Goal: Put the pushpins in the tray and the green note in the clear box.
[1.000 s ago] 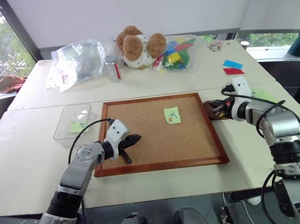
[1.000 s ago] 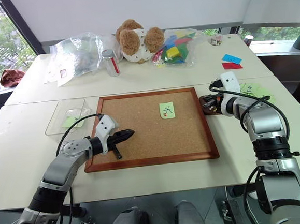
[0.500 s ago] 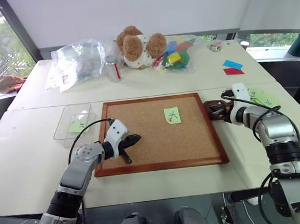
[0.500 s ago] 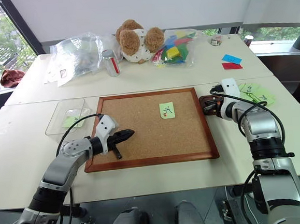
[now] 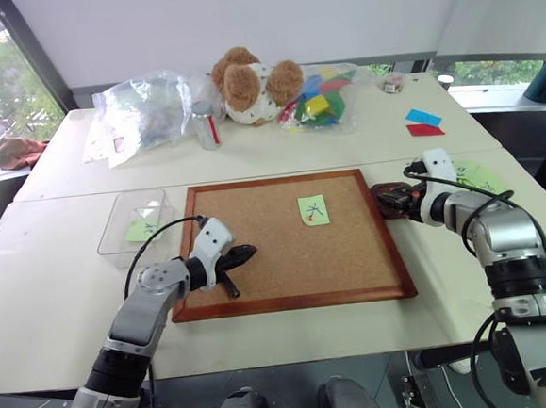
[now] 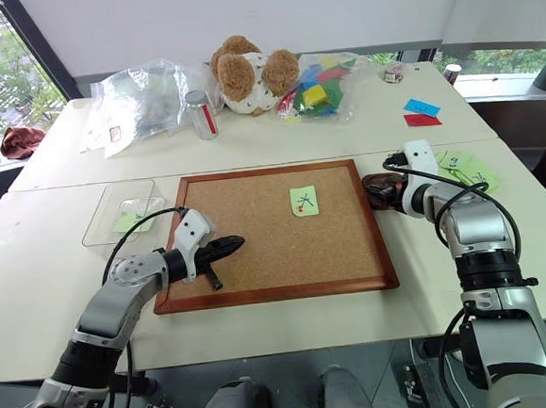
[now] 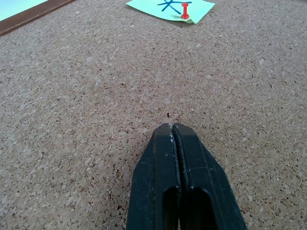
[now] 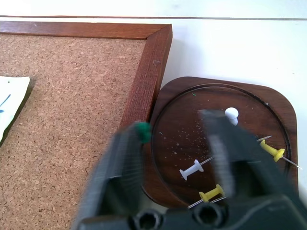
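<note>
- My right gripper point(image 8: 175, 158) hangs over the small dark reddish-brown wooden tray point(image 8: 273, 103), black fingers spread apart, blurred.
- A green-headed pushpin point(image 8: 142, 131) sits at one fingertip; I cannot tell whether it touches.
- In the tray: a white pushpin point(image 8: 192, 170), two yellow pushpins point(image 8: 272, 149), and a white round head point(image 8: 231, 113).
- The tray lies just beside the right edge of the wood-framed corkboard point(image 5: 287, 260).
- My left gripper point(image 7: 173, 128) rests over bare cork, fingers pressed together, holding nothing.
- The pale green square sticky note point(image 5: 313, 209) stays on the corkboard, pinned by a red-headed pushpin point(image 7: 184, 9).
- Blue pen strokes on the note, not readable.
- The clear plastic rectangular box point(image 5: 114, 221) sits left of the corkboard, a green slip inside.
</note>
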